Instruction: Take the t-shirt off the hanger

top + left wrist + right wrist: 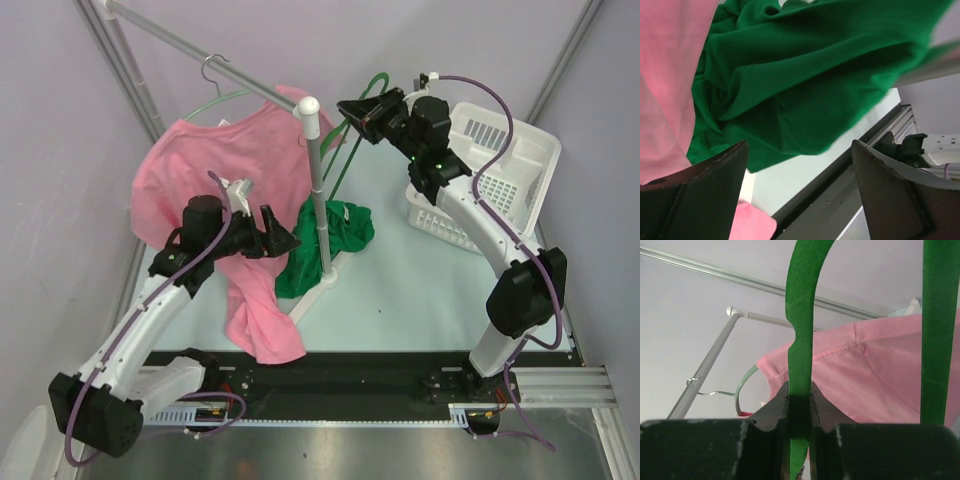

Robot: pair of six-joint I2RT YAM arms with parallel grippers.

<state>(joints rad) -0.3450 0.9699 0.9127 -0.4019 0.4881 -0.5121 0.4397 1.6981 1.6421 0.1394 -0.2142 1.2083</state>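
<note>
Jaws of the right gripper (800,390) are clamping the hanger (801,315). The left gripper (283,238) is gaping wide, empty, beside the green shirt (805,75).

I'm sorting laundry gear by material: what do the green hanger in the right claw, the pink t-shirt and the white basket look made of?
Bright green hanger: likely plastic, a smooth, flat, evenly coloured strip. Pink t-shirt: soft matte knit fabric, possibly cotton; it drapes, folds, shows a stitched seam. White slotted basket: apparently rigid moulded plastic, slightly glossy.

Left tool (799,150) spread wide; right tool (800,395) clamped tight.
</note>
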